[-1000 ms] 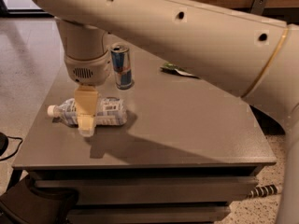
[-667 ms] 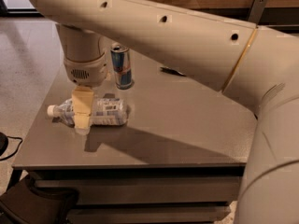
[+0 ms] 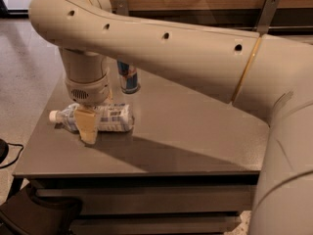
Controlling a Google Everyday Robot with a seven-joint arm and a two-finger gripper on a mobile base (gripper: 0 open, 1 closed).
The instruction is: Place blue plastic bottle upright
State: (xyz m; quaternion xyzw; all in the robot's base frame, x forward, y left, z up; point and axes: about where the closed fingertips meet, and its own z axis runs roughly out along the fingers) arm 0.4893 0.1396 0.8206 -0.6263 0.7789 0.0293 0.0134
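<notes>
Change over the last second: the cream robot arm (image 3: 161, 48) has swung further across the upper frame and its wrist has sunk a little toward the tabletop. The tan parallel-jaw gripper (image 3: 89, 129) has come down with it, staying at the left of the frame.

- The blue plastic bottle (image 3: 115, 117) (small, clear, white screw cap, pale blue-and-white label) has not moved. It lies on its side at left centre of the grey flat-topped table (image 3: 186, 146), cap pointing to the left edge of the frame.
- The blue-and-silver metal drink can (image 3: 129, 80) stands upright just behind the bottle, toward upper left. It is now partly hidden by the wrist.

Reading: this looks like the last of the descent before a grasp. No lift or rotation has begun, so the uprighting itself is all still to do.

Pincer: the gripper sits low over the bottle's neck-side half, and its tan tip crosses the front of the bottle body and reaches the tabletop or close to it. The far side is hidden behind the bottle. I cannot tell whether it is clenched on the bottle or merely straddling it, nor how wide it is set.
</notes>
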